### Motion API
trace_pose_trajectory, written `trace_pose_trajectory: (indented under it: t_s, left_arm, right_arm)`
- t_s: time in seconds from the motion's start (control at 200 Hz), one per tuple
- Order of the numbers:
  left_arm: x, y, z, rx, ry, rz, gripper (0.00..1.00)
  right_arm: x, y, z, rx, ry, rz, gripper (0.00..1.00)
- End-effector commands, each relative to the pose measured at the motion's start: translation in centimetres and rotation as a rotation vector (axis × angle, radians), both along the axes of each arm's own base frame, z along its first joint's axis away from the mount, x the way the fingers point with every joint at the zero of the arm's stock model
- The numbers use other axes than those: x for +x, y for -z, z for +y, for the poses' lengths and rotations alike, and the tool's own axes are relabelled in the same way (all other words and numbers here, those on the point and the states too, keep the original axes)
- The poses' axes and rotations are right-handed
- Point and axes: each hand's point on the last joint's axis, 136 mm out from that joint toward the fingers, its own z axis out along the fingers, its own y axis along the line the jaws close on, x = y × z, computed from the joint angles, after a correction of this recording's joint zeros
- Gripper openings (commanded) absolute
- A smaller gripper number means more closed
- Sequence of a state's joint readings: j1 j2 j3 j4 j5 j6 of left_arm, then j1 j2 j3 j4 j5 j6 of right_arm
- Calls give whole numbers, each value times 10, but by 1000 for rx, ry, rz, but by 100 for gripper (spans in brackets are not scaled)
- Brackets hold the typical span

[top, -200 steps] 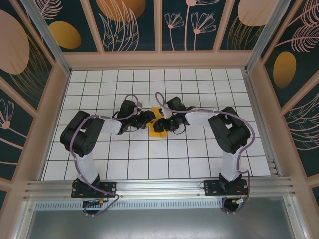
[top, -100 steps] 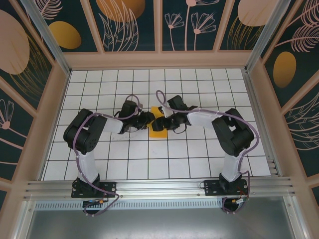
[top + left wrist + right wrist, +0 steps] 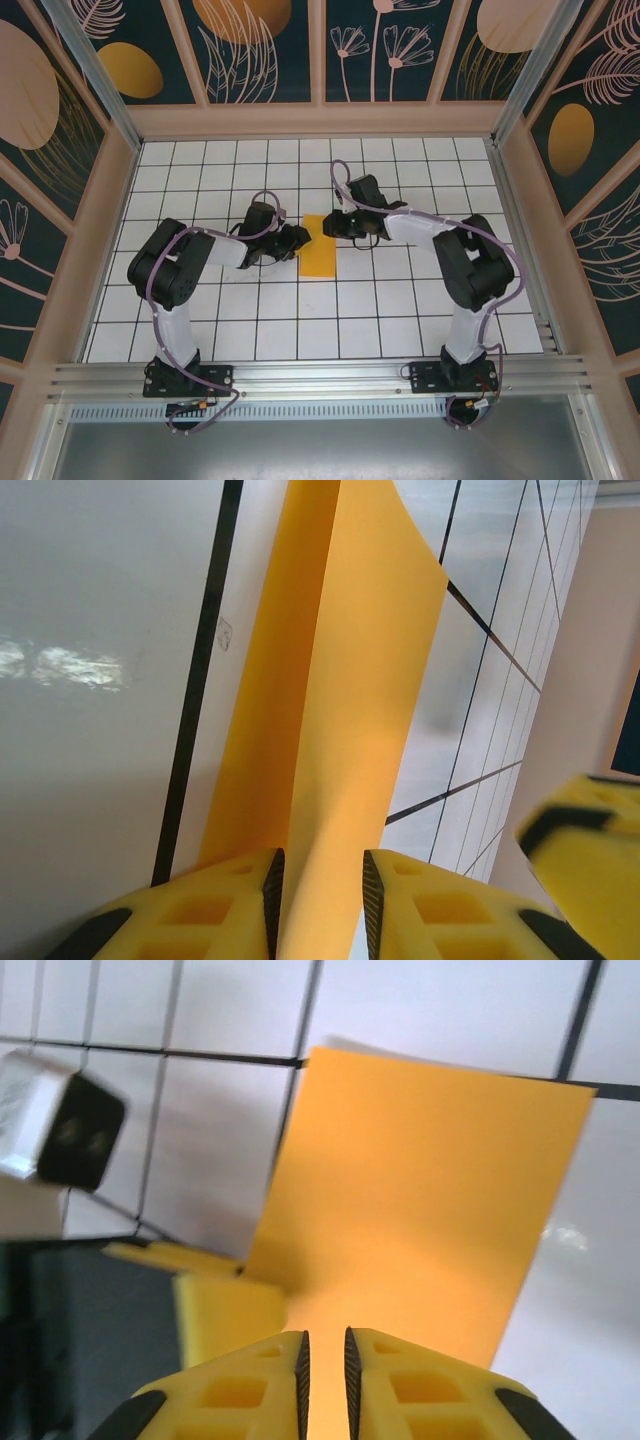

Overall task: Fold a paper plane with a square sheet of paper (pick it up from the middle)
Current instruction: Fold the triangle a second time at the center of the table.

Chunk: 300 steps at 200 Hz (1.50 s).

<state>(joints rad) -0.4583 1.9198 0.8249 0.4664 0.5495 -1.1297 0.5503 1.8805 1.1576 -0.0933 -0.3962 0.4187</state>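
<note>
Keeps the square sheet of paper (image 3: 318,248), folded to a narrow rectangle, on the tiled table (image 3: 200,330) at mid-reach, where both grippers can work it. Straddles a lifted flap at its left edge with the left gripper (image 3: 318,880), with jaws apart on either side, probably to steady the sheet for the next crease. Sets the right gripper (image 3: 323,1345) at the right edge with jaws nearly together; cannot tell whether pinching the paper. Counts one sheet and two grippers. Looks early in the folding, with no pointed nose yet.
</note>
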Motion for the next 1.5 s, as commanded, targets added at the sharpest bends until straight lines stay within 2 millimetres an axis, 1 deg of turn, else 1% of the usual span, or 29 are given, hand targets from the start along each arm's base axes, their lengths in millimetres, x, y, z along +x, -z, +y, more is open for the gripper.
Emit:
trace_pose_trajectory:
  t_s: [0.0, 0.12, 0.125, 0.135, 0.155, 0.245, 0.36, 0.5, 0.596, 0.726, 0.791, 0.871, 0.961, 1.006, 1.181, 1.331, 1.416, 1.496]
  left_arm:
    - [-2, 1, 2, 32, 3, 3, 30]
    - [-3, -1, 1, 24, 15, -1, 30]
    - [-3, -2, 1, 23, 16, -1, 30]
    - [-3, -2, 1, 22, 16, -3, 30]
    - [-4, -2, 1, 24, 17, -1, 30]
    - [-9, -5, 1, 14, 30, -4, 30]
    - [-18, -16, 0, -14, 51, -20, 31]
    - [-36, -31, -6, -73, 81, -45, 31]
    - [-49, -34, -9, -104, 95, -47, 30]
    - [-61, -39, -17, -141, 129, -54, 29]
    - [-62, -46, -22, -163, 144, -71, 28]
    - [-61, -59, -28, -200, 159, -104, 28]
    - [-61, -81, -39, -273, 208, -158, 30]
    - [-60, -85, -42, -285, 220, -170, 32]
    - [-49, -70, -48, -271, 215, -141, 34]
    - [-39, -64, -51, -263, 191, -141, 37]
    - [-37, -59, -51, -249, 186, -132, 39]
    - [-35, -51, -50, -227, 176, -120, 38]
  right_arm:
    - [10, 10, 1, -29, 47, 36, 18]
    - [12, 28, 1, -62, 58, 83, 17]
    - [12, 29, 0, -66, 60, 85, 17]
    - [19, 31, -8, -68, 83, 92, 17]
    - [21, 34, -10, -72, 93, 102, 16]
    - [22, 50, -14, -103, 112, 142, 15]
    - [21, 59, -18, -121, 131, 165, 15]
    - [20, 65, -21, -134, 141, 182, 15]
    - [19, 70, -24, -146, 150, 193, 15]
    - [19, 72, -25, -147, 153, 199, 15]
    - [18, 73, -26, -148, 154, 203, 15]
    - [18, 73, -26, -146, 154, 204, 15]
    - [17, 74, -25, -145, 151, 209, 15]
    - [18, 75, -25, -148, 150, 212, 15]
    - [14, 78, -25, -146, 141, 226, 15]
    - [13, 74, -21, -130, 126, 226, 16]
    - [14, 66, -18, -100, 111, 219, 17]
    - [16, 52, -12, -56, 90, 203, 20]
